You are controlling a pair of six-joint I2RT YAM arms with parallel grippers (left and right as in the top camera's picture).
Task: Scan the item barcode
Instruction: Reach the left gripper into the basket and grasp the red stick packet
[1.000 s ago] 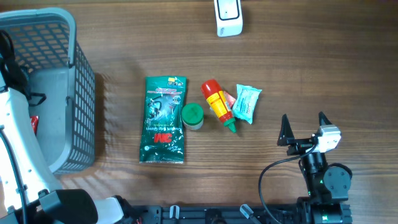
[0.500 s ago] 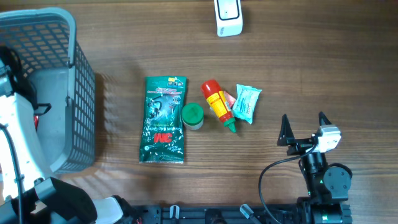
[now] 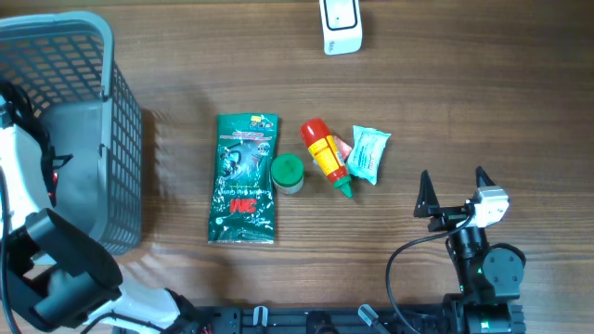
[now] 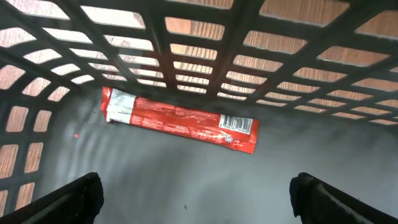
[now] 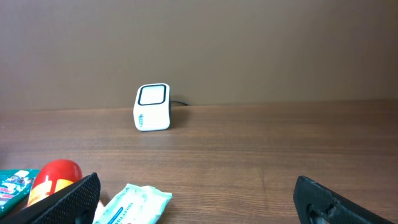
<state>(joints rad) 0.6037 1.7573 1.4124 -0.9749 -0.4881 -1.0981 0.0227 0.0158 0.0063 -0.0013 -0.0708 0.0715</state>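
The items are lying in a loose row at the middle of the table (image 3: pixel 483 83), well apart from the scanner (image 3: pixel 341 26), which is standing at the far edge with its dark-framed window facing the near side. The green packet (image 3: pixel 244 178) is lying flat with its long axis running from far edge to near edge. A green-capped jar (image 3: pixel 287 173) is sitting against its right side. The red bottle (image 3: pixel 324 151) is lying on its side, long axis far to near and slightly slanted, its green tip pointing toward the near edge. The teal packet (image 3: pixel 368 153) is lying just beside it on the right.

At the left edge the grey basket (image 3: pixel 125 158) is holding a red wrapper (image 4: pixel 180 118), lying flat on its floor, long axis across the left wrist view, barcode at the right end.

The left gripper (image 4: pixel 199 199) is hanging over the basket floor with its jaws spread wide, holding nothing. The right gripper (image 3: pixel 453 186) is hovering near the near edge, right of the items, jaws fully apart and empty.

The table is showing brown wood grain; a plain brownish wall is standing behind it.
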